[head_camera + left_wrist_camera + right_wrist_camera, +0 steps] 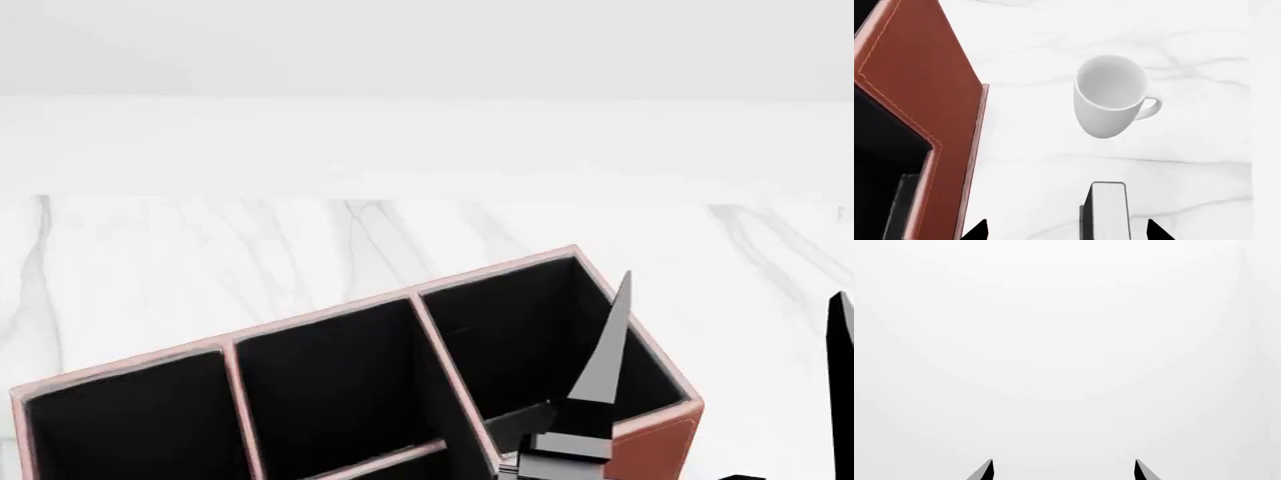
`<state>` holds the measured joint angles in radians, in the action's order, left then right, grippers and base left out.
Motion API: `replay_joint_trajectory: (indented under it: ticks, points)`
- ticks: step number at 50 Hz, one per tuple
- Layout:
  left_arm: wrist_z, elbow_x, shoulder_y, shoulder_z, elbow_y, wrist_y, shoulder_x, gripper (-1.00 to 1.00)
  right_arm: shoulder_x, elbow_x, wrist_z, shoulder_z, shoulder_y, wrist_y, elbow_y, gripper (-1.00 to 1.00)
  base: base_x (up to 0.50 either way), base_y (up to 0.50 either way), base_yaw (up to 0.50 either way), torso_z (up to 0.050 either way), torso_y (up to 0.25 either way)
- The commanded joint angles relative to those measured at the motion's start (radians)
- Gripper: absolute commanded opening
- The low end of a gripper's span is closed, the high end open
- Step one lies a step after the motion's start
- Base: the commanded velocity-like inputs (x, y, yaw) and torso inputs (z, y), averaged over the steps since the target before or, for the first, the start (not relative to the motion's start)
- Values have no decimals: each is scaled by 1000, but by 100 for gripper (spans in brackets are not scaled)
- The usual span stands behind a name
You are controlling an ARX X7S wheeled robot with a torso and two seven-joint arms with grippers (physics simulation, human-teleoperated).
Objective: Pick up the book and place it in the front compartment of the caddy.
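Observation:
The book [1109, 207] stands on edge on the white marble, its white page strip facing the left wrist camera, black covers either side. My left gripper [1067, 231] is open, one fingertip on each side of the book and neither touching it. The reddish-brown caddy [927, 100] with its black inside is close beside one fingertip. In the head view the caddy [400, 300] lies across the lower part with several open compartments. The left gripper [727, 350] shows at the caddy's right end, and the book is out of view. My right gripper [1063, 470] is open and empty.
A white mug [1111, 97] stands upright on the marble table [1201, 165] just beyond the book, handle away from the caddy. A white wall [427, 140] rises behind the table. The right wrist view shows only plain white.

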<state>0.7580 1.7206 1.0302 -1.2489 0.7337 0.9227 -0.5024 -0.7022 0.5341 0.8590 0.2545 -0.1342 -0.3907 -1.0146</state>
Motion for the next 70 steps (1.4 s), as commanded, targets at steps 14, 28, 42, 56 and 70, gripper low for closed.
replay_joint_trajectory:
  ticks: [14, 28, 42, 56, 70]
  points:
    - [12, -30, -64, -60, -124, -17, 117, 100, -7, 17, -11, -8, -1, 37, -7, 100, 0, 0, 0, 0, 0]
    - [34, -44, -96, -99, -186, -17, 152, 100, -23, 25, -2, -5, 1, 63, -3, 100, 0, 0, 0, 0, 0]
    - [21, -89, -147, -159, -235, -5, 184, 100, -41, 39, 17, 0, -8, 70, -8, 100, 0, 0, 0, 0, 0]
    - [10, -99, -170, -200, -242, 15, 185, 100, -59, 44, 36, 13, -15, 79, -10, 100, 0, 0, 0, 0, 0]
    - [9, -113, -160, -215, -235, 28, 178, -100, -77, 50, 55, 29, -24, 87, -13, 100, 0, 0, 0, 0, 0]
